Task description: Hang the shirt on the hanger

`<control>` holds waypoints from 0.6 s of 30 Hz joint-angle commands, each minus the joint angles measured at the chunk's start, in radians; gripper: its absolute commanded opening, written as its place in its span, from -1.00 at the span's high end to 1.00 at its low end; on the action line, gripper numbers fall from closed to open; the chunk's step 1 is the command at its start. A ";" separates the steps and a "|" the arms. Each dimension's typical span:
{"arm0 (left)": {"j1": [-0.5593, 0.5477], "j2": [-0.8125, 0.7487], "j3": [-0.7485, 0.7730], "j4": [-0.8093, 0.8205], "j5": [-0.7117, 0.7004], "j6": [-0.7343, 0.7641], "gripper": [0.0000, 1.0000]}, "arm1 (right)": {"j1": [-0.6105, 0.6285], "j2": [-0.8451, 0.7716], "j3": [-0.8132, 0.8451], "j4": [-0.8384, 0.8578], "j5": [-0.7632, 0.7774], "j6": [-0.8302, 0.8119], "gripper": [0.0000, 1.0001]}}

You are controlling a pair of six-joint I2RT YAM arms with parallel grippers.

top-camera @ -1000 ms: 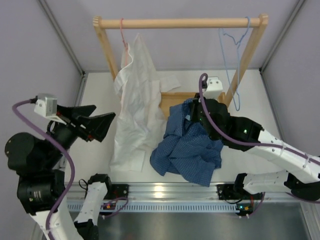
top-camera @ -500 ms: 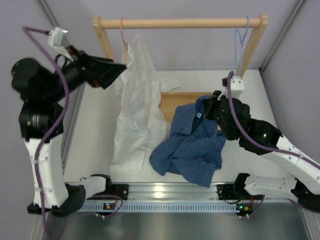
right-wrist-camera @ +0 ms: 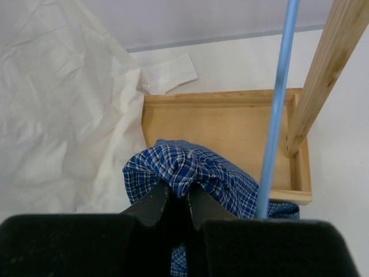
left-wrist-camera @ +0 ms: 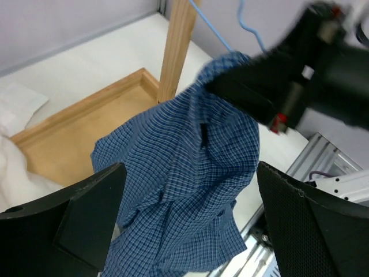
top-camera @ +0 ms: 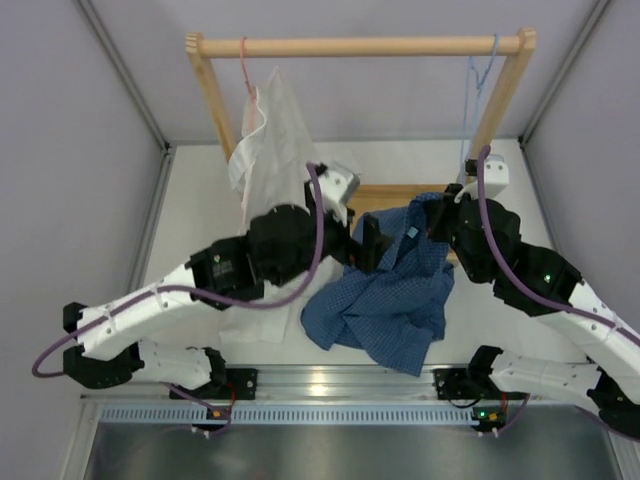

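Observation:
The dark blue checked shirt (top-camera: pixel 385 290) hangs bunched from my right gripper (top-camera: pixel 437 215), its lower part lying on the table. In the right wrist view the right gripper (right-wrist-camera: pixel 176 199) is shut on a fold of the shirt (right-wrist-camera: pixel 190 164). The light-blue wire hanger (top-camera: pixel 478 75) hangs from the right end of the wooden rod; its wire (right-wrist-camera: pixel 277 109) runs just right of the held fold. My left gripper (top-camera: pixel 368 243) is open, just left of the raised shirt. In the left wrist view the shirt (left-wrist-camera: pixel 190 167) lies between the spread fingers (left-wrist-camera: pixel 86 222), untouched, and the hanger (left-wrist-camera: pixel 214 30) shows behind it.
A white shirt (top-camera: pixel 270 180) hangs on a pink hanger (top-camera: pixel 244 62) at the rod's left end. The wooden rack (top-camera: pixel 360 45) has a base tray (right-wrist-camera: pixel 225 130) and a right post (right-wrist-camera: pixel 323 69). An aluminium rail (top-camera: pixel 330 385) runs along the near edge.
My left arm has swung from the far left, up and over, down to the shirt's left side. My right gripper has moved the shirt rightward, closer to the blue hanger.

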 commanded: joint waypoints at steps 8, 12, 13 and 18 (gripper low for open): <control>-0.341 -0.007 -0.578 0.741 -0.543 0.170 -0.96 | -0.086 -0.014 -0.015 -0.020 -0.135 -0.051 0.99; -0.298 0.090 -0.606 0.824 -0.542 0.167 -0.93 | -0.085 -0.035 -0.011 -0.023 -0.255 -0.043 0.99; -0.283 0.131 -0.591 0.813 -0.534 0.149 -0.90 | -0.085 -0.040 -0.008 -0.023 -0.270 -0.040 0.99; -0.215 0.233 -0.580 0.851 -0.620 0.115 -0.74 | -0.086 -0.068 -0.011 -0.015 -0.370 -0.033 0.99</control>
